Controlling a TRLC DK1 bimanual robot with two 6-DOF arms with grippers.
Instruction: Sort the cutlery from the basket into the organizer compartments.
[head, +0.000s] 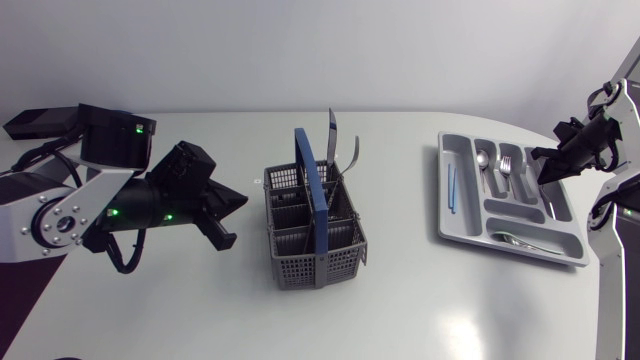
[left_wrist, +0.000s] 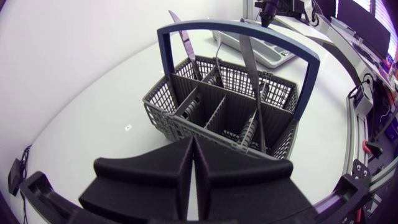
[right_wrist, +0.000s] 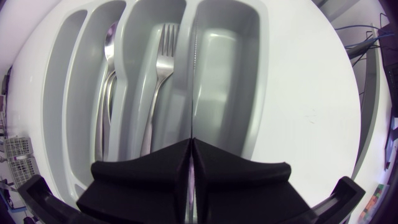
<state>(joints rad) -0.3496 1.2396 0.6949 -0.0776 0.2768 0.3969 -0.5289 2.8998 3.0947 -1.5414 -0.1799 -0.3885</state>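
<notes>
right pincer (right_wrist: 191, 142) is clamped on a thin steel knife (right_wrist: 193, 74) over the grey plastic organizer (right_wrist: 265, 74); left pincer (left_wrist: 194, 140) is closed, empty.

Setting: a robotics lab bench, not a kitchen. Evidence: a plain white table (head: 420, 310) set with staged props. The left arm (head: 60, 215) and right arm (head: 612, 100), pale links with black joints, come in from opposite sides; green indicator lights glow on the left one. A grey cutlery basket (left_wrist: 163, 112) stands just ahead of the left gripper (left_wrist: 194, 140), whose fingers are pressed together. A grey organizer (right_wrist: 230, 93) lies under the right gripper (right_wrist: 191, 142), clamped on a knife (right_wrist: 193, 81) held edge-on.
</notes>
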